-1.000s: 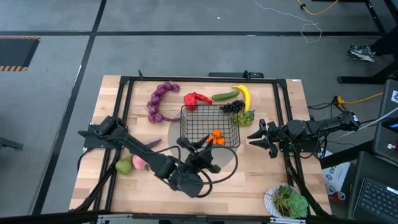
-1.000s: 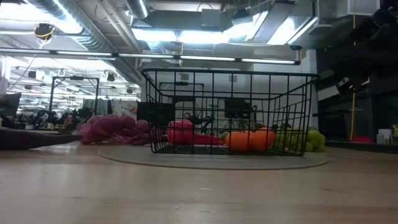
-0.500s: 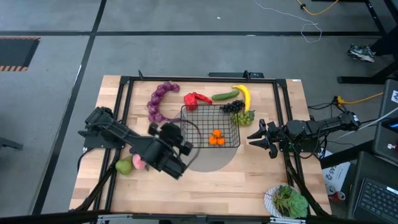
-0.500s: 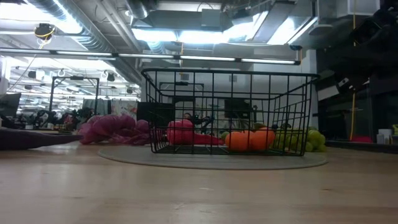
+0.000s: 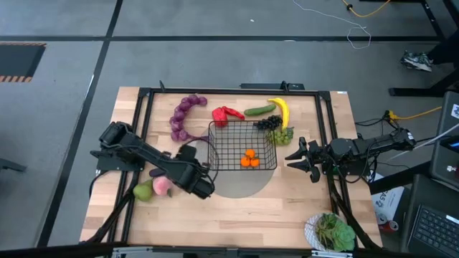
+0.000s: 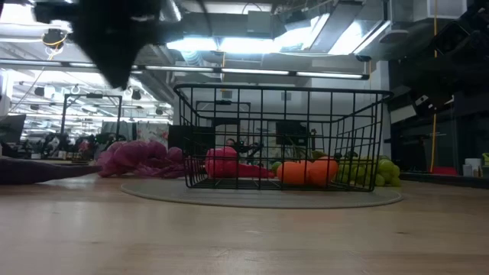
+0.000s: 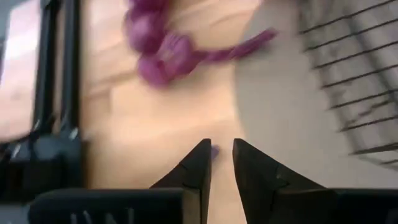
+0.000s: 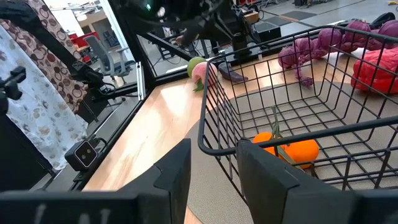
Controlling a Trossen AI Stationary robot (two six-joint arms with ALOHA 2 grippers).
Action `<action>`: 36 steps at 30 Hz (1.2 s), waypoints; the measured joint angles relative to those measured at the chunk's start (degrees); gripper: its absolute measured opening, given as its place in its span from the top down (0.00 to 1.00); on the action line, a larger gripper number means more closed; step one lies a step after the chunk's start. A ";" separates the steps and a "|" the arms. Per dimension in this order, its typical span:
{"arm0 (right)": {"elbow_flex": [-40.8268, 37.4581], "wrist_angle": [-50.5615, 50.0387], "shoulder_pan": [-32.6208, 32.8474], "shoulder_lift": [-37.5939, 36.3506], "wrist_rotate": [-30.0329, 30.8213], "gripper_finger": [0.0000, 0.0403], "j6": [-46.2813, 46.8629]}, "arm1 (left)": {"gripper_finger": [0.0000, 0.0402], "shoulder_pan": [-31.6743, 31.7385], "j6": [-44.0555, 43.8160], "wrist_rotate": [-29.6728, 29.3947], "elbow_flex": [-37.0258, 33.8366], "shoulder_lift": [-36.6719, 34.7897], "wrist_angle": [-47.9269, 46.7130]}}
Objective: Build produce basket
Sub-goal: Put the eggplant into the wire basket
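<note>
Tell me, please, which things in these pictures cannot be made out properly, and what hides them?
- Eggplant: high view, the left gripper covers that spot.
- Left gripper: low view, only a dark blur at the top edge.
- Red pepper: low view, basket wires cross it.

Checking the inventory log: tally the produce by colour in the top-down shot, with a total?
Purple: 2, grape string, eggplant
Red: 1, pepper
Green: 3, cucumber, green grapes, pear
Yellow: 1, banana
Dark: 1, grapes
Pink: 1, peach
Orange: 3, oranges
Total: 12
</note>
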 joint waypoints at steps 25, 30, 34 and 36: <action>0.00 0.00 0.01 0.00 0.02 0.68 -0.07 | 0.92 -7.42 -6.52 7.59 -10.23 0.00 7.23; 0.00 0.00 -0.01 0.00 0.02 0.68 -0.08 | 0.78 -7.19 -6.95 8.47 -11.88 0.00 7.47; 0.00 0.00 0.01 0.00 0.02 0.68 -0.09 | 0.66 -6.19 -3.91 8.43 -12.70 0.00 4.42; 0.00 0.00 -0.01 0.00 0.02 0.68 -0.26 | 0.61 -5.61 -1.76 8.48 -12.96 0.00 2.89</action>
